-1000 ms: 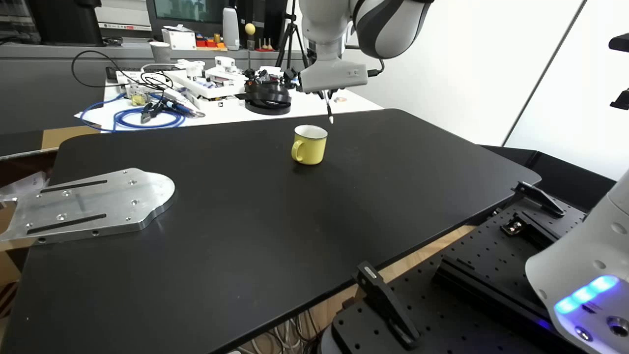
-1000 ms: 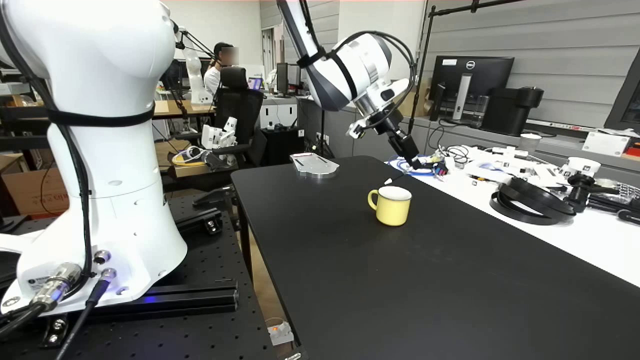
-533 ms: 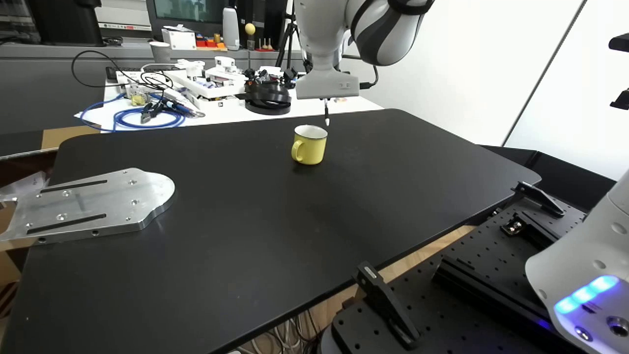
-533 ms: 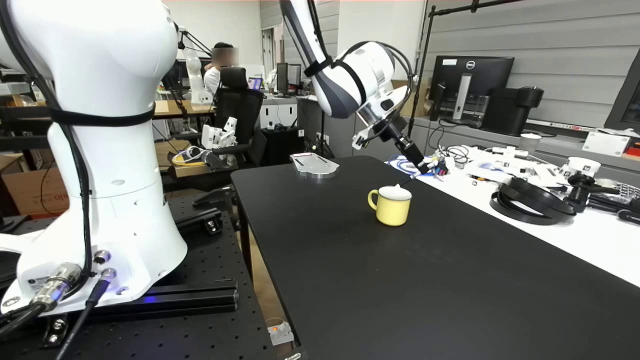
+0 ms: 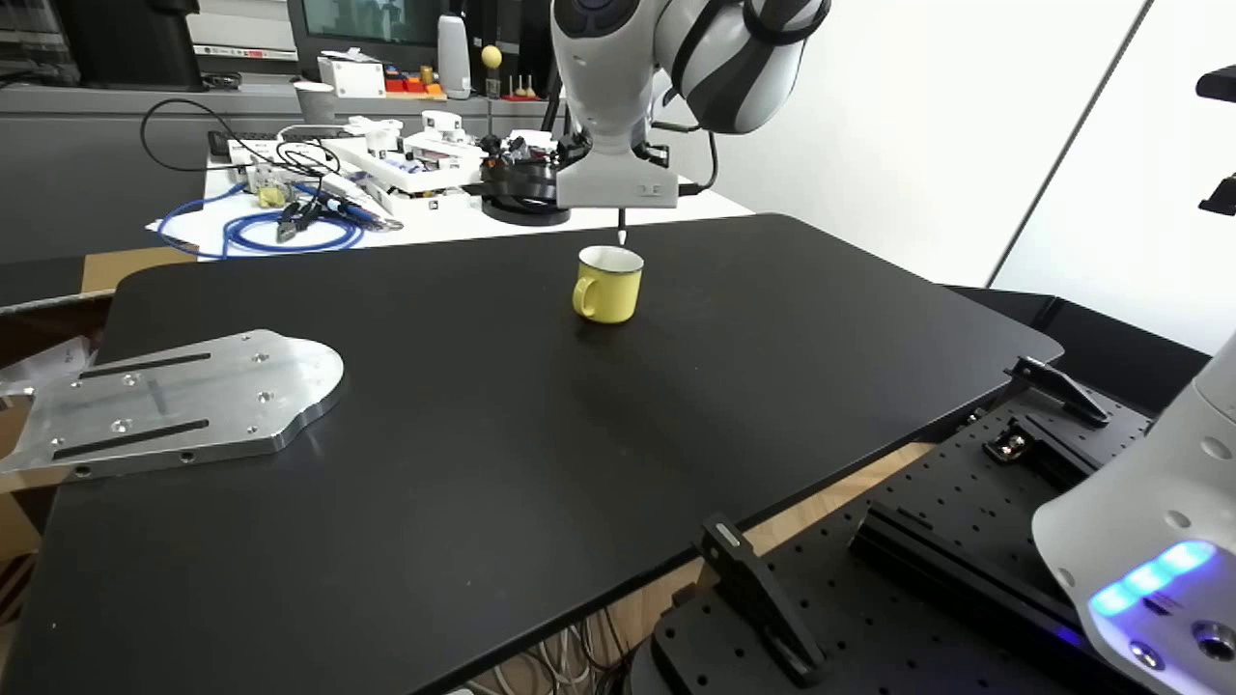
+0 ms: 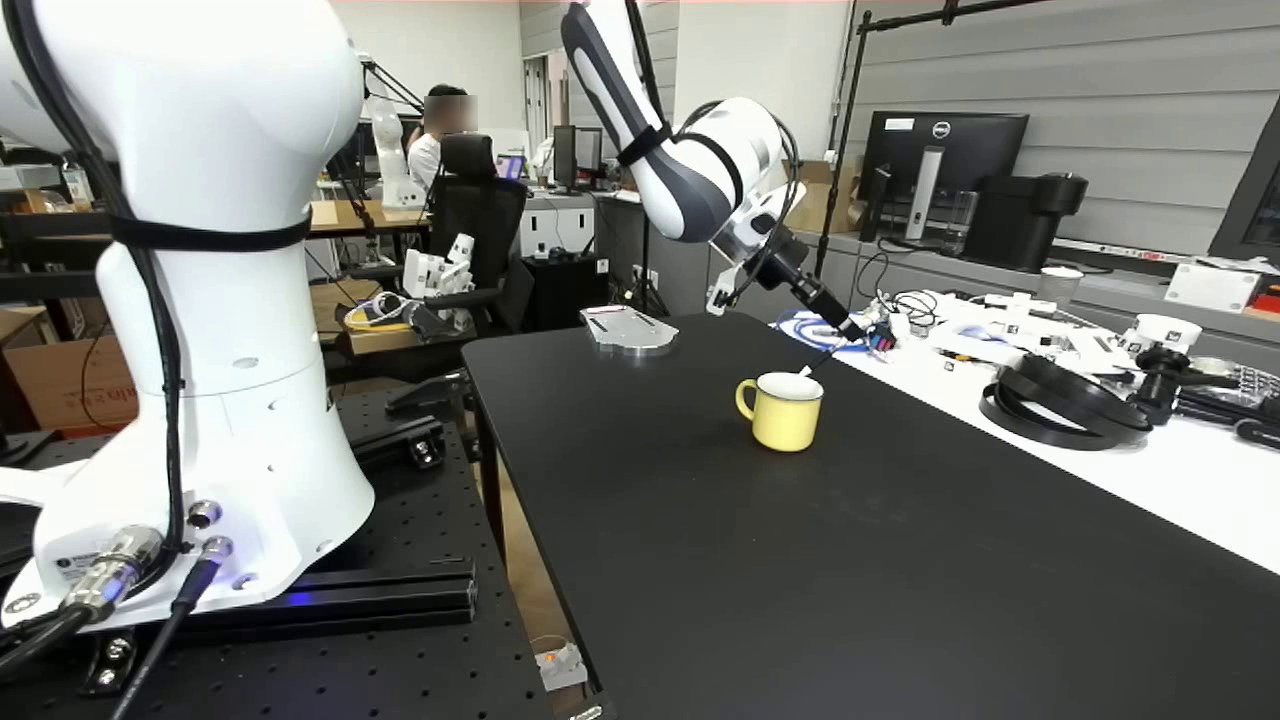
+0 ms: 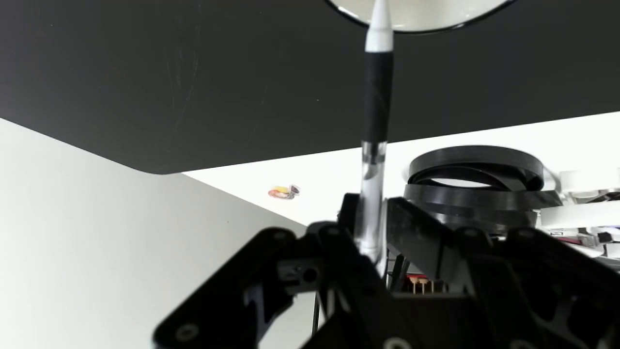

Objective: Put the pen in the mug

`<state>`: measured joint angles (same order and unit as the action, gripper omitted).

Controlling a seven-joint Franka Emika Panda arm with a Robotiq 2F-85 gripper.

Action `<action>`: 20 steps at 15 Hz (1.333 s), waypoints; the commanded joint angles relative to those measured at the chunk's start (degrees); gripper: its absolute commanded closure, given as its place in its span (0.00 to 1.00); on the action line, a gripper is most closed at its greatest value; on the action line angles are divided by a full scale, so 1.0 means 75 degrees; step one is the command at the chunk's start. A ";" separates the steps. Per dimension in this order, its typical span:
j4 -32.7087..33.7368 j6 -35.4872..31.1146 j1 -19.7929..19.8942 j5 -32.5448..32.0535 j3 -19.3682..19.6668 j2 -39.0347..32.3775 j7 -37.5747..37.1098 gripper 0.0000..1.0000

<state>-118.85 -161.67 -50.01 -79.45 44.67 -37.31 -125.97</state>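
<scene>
The yellow mug [image 5: 610, 294] stands upright on the dark table in both exterior views [image 6: 787, 422], with its handle to the left. In the wrist view the mug's light inside and dark rim [image 7: 436, 14] show at the top edge. My gripper [image 7: 372, 213] is shut on the rear, clear part of the pen [image 7: 378, 97]. The pen points its white tip at the mug, and in the wrist view the tip overlaps the mug's opening. In an exterior view the tip [image 6: 806, 370] is at the far rim; I cannot tell if it is over the opening. The gripper [image 6: 852, 330] is slanted downward.
A silver metal plate [image 5: 193, 396] lies at the table's side. Beyond the table edge, a white surface holds dark rings [image 6: 1060, 405], blue cable [image 5: 290, 232] and white parts [image 5: 439, 159]. A white wall [image 5: 917, 125] stands beside the table.
The arm, with the pen held, has moved left and slightly down in an exterior view, bringing the pen from beside the mug to its far rim. The pen hangs more upright there. The mug has not moved.
</scene>
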 commanded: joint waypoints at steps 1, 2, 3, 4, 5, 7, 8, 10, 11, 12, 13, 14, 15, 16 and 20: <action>0.0355 0.0172 -0.0239 -0.0441 0.0158 -0.0488 -0.1022 0.94; 0.0375 0.0181 -0.0238 -0.0397 0.0119 -0.0568 -0.1080 0.94; 0.0388 0.0187 -0.0254 -0.0378 0.0106 -0.0645 -0.1129 0.94; 0.0393 0.0175 -0.0265 -0.0356 0.0088 -0.0721 -0.1143 0.94; 0.0390 0.0182 -0.0265 -0.0306 0.0061 -0.0791 -0.1136 0.94; 0.0386 0.0180 -0.0276 -0.0249 0.0015 -0.0920 -0.1117 0.94; 0.0382 0.0176 -0.0281 -0.0219 -0.0008 -0.0976 -0.1095 0.94; 0.0387 0.0185 -0.0297 -0.0159 -0.0039 -0.1066 -0.1056 0.94; 0.0390 0.0182 -0.0294 -0.0134 -0.0063 -0.1089 -0.1027 0.94; 0.0391 0.0189 -0.0289 -0.0107 -0.0086 -0.1102 -0.0996 0.94; 0.0392 0.0189 -0.0289 -0.0086 -0.0096 -0.1113 -0.0979 0.94; 0.0388 0.0182 -0.0283 -0.0064 -0.0105 -0.1113 -0.0952 0.94; 0.0381 0.0185 -0.0276 -0.0042 -0.0113 -0.1100 -0.0910 0.94; 0.0375 0.0191 -0.0269 -0.0017 -0.0120 -0.1082 -0.0890 0.84; 0.0433 0.0298 -0.0208 0.0284 -0.0157 -0.0988 -0.0592 0.39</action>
<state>-116.77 -160.51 -51.82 -78.77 43.57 -44.82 -130.50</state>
